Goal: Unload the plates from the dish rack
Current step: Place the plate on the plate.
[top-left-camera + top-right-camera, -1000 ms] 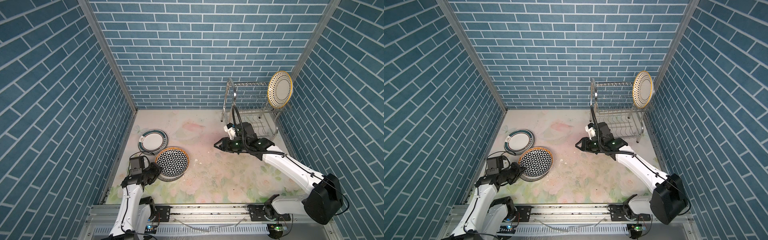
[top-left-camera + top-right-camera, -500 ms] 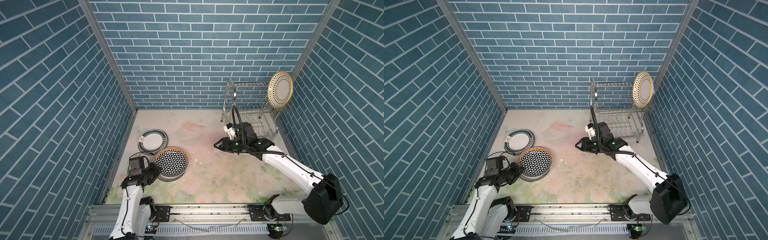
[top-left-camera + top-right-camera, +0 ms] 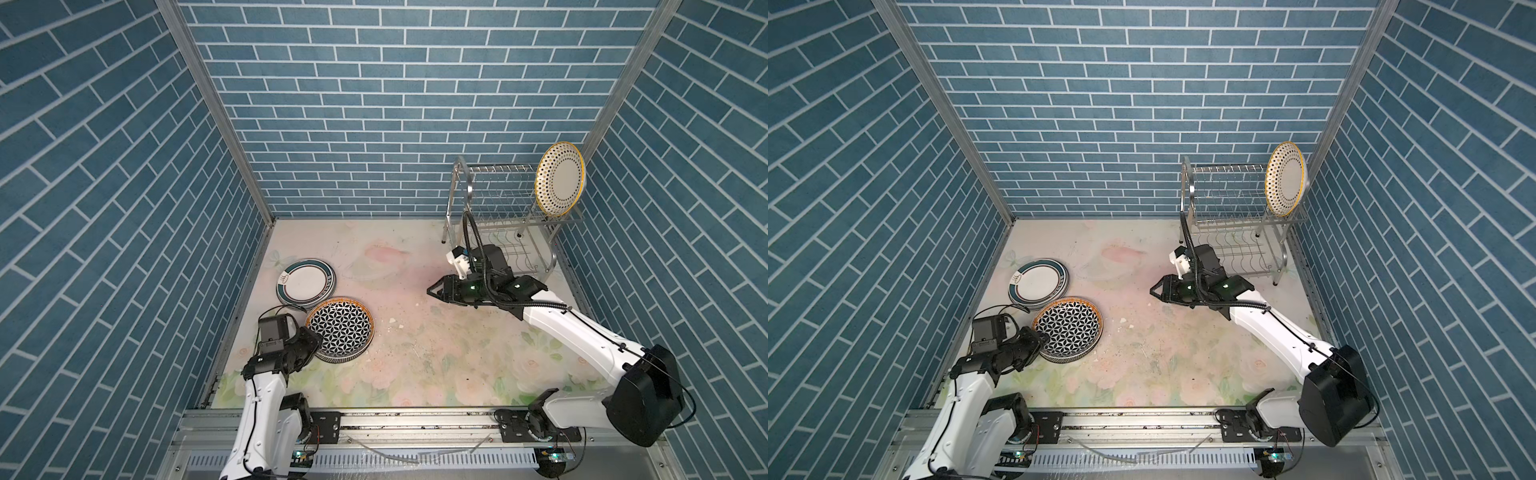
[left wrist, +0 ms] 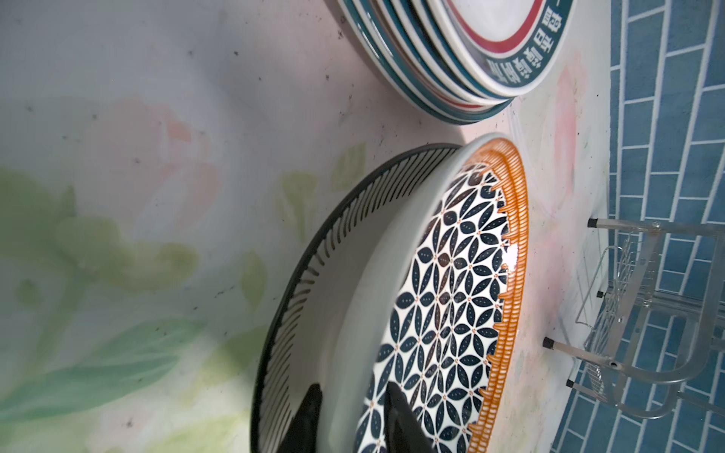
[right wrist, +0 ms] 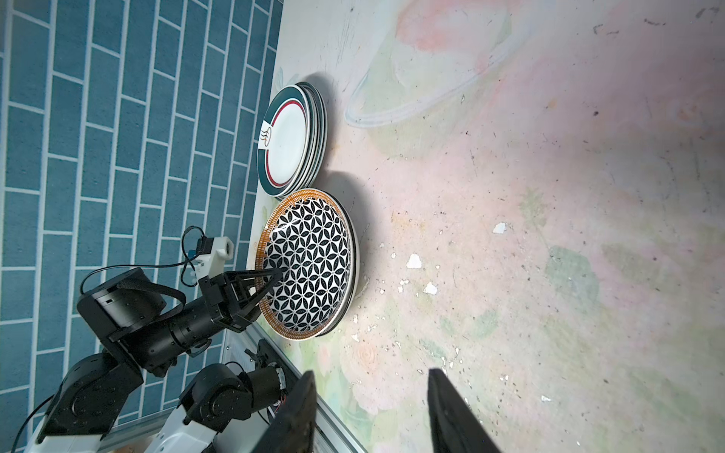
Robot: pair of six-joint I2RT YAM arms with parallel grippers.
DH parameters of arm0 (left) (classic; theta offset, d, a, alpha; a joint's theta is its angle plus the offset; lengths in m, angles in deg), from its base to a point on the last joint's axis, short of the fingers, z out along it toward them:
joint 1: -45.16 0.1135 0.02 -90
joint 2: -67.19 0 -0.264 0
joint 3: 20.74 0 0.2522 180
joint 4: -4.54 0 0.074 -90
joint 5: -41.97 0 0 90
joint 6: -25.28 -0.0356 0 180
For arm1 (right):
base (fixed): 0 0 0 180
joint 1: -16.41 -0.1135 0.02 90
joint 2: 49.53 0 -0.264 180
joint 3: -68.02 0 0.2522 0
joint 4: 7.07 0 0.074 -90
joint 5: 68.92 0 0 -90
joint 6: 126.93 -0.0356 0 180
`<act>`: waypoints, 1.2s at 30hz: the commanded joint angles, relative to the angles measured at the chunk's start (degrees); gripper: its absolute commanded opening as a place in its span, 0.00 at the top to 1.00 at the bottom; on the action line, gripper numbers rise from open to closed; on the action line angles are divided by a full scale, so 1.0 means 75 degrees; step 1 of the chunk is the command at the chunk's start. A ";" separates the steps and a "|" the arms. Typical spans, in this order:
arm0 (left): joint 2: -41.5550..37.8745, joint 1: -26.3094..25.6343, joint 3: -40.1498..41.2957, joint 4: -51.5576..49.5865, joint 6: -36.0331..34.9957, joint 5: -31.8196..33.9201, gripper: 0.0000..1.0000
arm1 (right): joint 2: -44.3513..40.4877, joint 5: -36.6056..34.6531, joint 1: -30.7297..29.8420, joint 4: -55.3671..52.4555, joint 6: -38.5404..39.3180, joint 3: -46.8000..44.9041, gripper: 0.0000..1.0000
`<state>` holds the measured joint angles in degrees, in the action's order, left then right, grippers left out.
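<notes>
The rack point(image 3: 507, 220) stands in the far right corner of the surface point(image 3: 415, 374), close to the back and right walls; one dotted plate point(image 3: 559, 185) stands on edge at the right end of its upper tier, as both top views show. The other plates lie at the left of the surface. A teal stack point(image 3: 305, 284) of several plates sits flat near the left wall; just nearer lies a lattice plate point(image 3: 340, 330) with an orange rim; whether the two touch I cannot tell. The lattice plate rests on a striped plate point(image 4: 314, 251), offset so that the striped rim shows along one side.

The left arm point(image 3: 262, 399) reaches from the near left to the lattice plate's near-left edge; the left jaws are narrowly apart, one inside the rim and one outside it; whether either touches the rim I cannot tell.

The right arm point(image 3: 573, 336) stretches from the near right to the middle of the surface, pointing left, nearer than the rack; the right jaws stand fairly wide with nothing between them, above bare surface. Small white chips point(image 3: 392, 331) lie on the surface between the lattice plate and the right jaws.
</notes>
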<state>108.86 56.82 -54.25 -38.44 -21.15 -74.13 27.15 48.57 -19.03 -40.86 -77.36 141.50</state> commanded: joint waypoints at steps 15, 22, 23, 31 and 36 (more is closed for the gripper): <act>-0.0199 0.0016 -0.0080 -0.0151 0.0002 0.0157 0.28 | 0.0018 0.0153 0.0025 0.0162 0.0257 -0.0319 0.53; -0.0094 0.0016 -0.0185 -0.0240 -0.0053 0.0237 0.01 | 0.0057 0.0188 0.0070 0.0248 0.0281 -0.0378 0.53; -0.0072 0.0016 -0.0188 -0.0253 -0.0061 0.0245 0.01 | 0.0058 0.0201 0.0085 0.0270 0.0279 -0.0394 0.53; -0.0141 0.0016 -0.0576 -0.0759 -0.0181 0.0422 0.01 | 0.0128 0.0370 0.0224 0.0545 0.0280 -0.0524 0.53; -0.0076 0.0016 -0.0642 -0.0946 -0.0150 0.0644 0.01 | 0.0263 0.0542 0.0339 0.0696 0.0299 -0.0580 0.53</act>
<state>108.03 56.60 -58.07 -41.15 -21.43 -73.32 28.44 50.73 -17.04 -37.30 -77.09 138.66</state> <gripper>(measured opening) 0.994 0.465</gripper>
